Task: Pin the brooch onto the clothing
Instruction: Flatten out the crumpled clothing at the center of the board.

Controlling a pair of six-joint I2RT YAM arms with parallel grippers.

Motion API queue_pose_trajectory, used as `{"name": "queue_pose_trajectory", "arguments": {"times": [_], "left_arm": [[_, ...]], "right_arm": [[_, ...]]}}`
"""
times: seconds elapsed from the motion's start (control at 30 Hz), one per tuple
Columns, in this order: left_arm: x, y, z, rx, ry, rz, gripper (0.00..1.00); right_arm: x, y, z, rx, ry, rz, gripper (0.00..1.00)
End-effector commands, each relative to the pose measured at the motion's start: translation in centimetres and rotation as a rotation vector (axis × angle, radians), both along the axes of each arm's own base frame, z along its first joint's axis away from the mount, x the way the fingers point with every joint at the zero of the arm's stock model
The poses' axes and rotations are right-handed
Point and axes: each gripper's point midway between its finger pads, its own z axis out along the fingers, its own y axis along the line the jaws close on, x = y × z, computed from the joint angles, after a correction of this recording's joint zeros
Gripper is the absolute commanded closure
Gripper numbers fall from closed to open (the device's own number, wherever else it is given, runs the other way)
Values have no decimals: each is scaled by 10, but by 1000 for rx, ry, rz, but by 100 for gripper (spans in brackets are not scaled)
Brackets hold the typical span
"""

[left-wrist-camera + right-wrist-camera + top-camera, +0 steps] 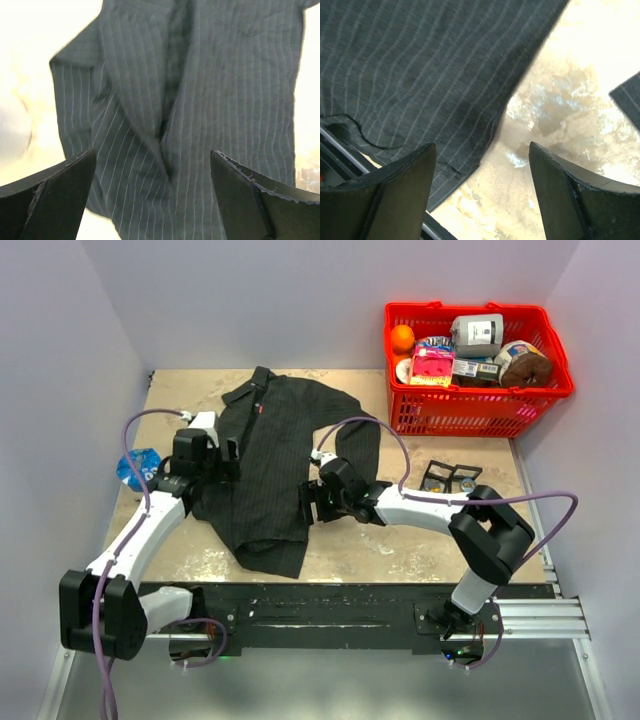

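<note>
At the left edge of the bench (480,540) lies a small blue thing (138,468) that I cannot name. Just beside it the left arm (150,525) reaches over the near left side of the shirt (285,440). The left jaws stand wide apart with nothing between them, hanging above a long fold in the striped cloth; whether they touch it I cannot tell.

The shirt lies rumpled across the middle of the bench, collar toward the far wall and hem toward the arms.

The right arm (420,508) comes in low from the right, over the shirt's right edge near the hem. The right jaws are apart too, gripping nothing, with cloth under one side and bare bench under the other.

Further right some small black pieces (450,477) lie on the bench, too small to make out, and a red basket (478,405) of odds and ends sits in the far corner.

I cannot pick out a brooch anywhere, on the cloth or in either arm's jaws. To my eye the pinning has not begun: the brooch must be found, picked up and fixed on.
</note>
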Motion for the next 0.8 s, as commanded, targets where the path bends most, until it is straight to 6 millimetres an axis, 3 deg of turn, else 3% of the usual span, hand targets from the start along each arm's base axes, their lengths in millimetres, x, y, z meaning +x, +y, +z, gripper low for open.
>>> {"name": "queue_pose_trajectory", "arguments": {"times": [0.0, 0.2, 0.77], "left_arm": [[-6, -6, 0, -86, -22, 15, 3], [-15, 2, -20, -41, 54, 39, 24], [-18, -1, -60, -11, 209, 13, 51]], "right_arm": [[4, 9, 10, 87, 8, -34, 24], [1, 6, -2, 90, 27, -50, 30], [-2, 19, -25, 100, 72, -38, 41]]}}
